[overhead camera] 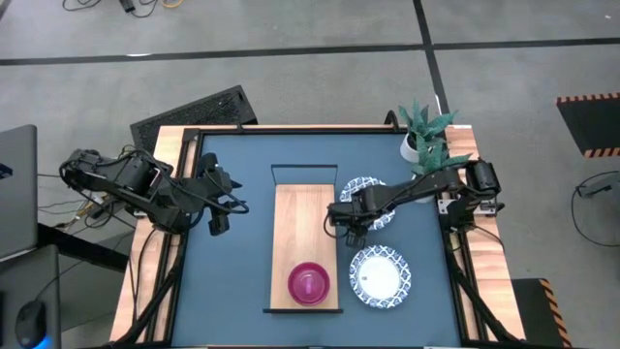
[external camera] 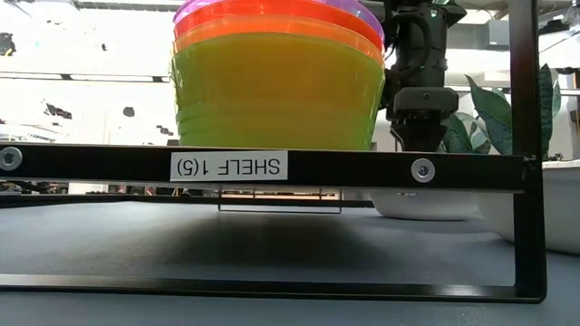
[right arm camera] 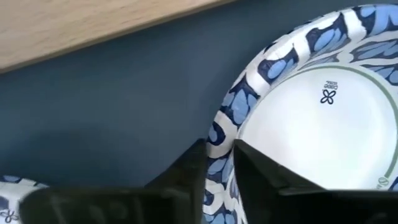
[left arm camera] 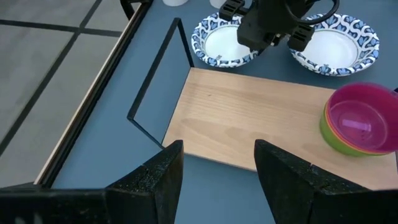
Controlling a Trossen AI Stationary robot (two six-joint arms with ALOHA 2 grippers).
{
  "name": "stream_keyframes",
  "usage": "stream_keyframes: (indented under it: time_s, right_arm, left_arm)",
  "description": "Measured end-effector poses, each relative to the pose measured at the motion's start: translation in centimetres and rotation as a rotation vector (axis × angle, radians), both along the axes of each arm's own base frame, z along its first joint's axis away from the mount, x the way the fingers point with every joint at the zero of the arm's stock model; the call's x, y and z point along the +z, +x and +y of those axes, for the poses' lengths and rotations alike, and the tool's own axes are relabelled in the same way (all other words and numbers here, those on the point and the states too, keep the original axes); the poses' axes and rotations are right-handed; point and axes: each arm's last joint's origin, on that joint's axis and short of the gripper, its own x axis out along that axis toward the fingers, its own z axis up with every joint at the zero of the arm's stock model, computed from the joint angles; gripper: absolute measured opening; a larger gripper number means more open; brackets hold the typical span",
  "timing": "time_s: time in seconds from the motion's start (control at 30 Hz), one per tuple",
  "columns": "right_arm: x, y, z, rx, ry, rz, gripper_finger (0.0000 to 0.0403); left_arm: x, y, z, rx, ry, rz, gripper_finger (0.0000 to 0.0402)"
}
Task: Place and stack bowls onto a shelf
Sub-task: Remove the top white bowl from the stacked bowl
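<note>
The light-wood shelf (overhead camera: 306, 228) lies in the middle of the table. A nested stack of small bowls (overhead camera: 308, 283), purple on top and green at the bottom (external camera: 276, 86), stands on its near end. Two white dishes with blue rims sit on the table right of the shelf, one far (overhead camera: 373, 190) and one near (overhead camera: 380, 274). My right gripper (overhead camera: 351, 223) is at the far dish's rim, on the side toward the near dish, and is closing on it. Left of the shelf, my left gripper (left arm camera: 217, 155) is open and touches nothing. My right gripper is closing on the far dish's blue-patterned rim (right arm camera: 219, 134), on the side toward the near dish. One finger (right arm camera: 267, 177) is inside the dish and one (right arm camera: 186, 171) outside. The fingers come from above, pointing almost straight down. The dish looks level; I cannot tell whether it is off the table.
A potted plant (overhead camera: 426, 136) stands at the table's far right corner, close behind the right arm. The shelf's black end frames (overhead camera: 303, 167) rise at its far and near ends. The far half of the board (left arm camera: 249, 118) is bare. A laptop (overhead camera: 15, 184) sits beyond the table's left edge.
</note>
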Motion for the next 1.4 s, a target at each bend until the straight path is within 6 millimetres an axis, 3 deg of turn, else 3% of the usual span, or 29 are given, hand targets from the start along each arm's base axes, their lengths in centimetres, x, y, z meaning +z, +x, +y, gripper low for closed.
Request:
stream_keyframes:
  time_s: [0.23, 0.47, 0.57, 0.7, 0.83, 1.07, 1.2, 1.4]
  right_arm:
    - [0.0, -0.1, 0.0, -0.002, 0.004, 0.014, 0.0018]
    - [0.1, -0.5, 0.0, -0.017, 0.012, 0.04, 0.0024]
    - [1.0, -0.7, 0.3, -0.003, 0.059, 0.009, 0.0027]
    - [2.2, -1.2, 1.0, 0.021, 0.082, -0.028, 0.0056]
    - [2.7, -1.6, 1.4, 0.068, 0.079, -0.026, 0.0115]
    - [0.2, -1.4, 1.0, 0.096, 0.042, 0.083, 0.0227]
    - [-0.8, -0.8, 0.8, 0.092, 0.021, 0.098, 0.0238]
    - [-0.8, -0.6, 0.7, 0.09, 0.003, 0.084, 0.0224]
  left_arm:
    - [0.0, 0.0, 0.0, 0.001, -0.002, 0.0, 0.0183]
    - [0.0, 0.0, 0.0, 0.003, -0.003, -0.001, 0.0183]
    - [0.0, 0.0, 0.0, 0.003, -0.003, -0.001, 0.0183]
    - [0.0, 0.0, 0.0, 0.002, -0.003, -0.001, 0.0183]
    - [0.0, 0.0, 0.0, 0.001, -0.002, 0.0, 0.0183]
    - [0.0, 0.0, 0.0, -0.002, 0.003, 0.003, 0.0183]
    - [-0.1, -0.1, 0.0, -0.001, 0.005, 0.011, 0.0183]
    - [-0.1, -0.1, 0.0, 0.005, 0.0, 0.016, 0.0183]
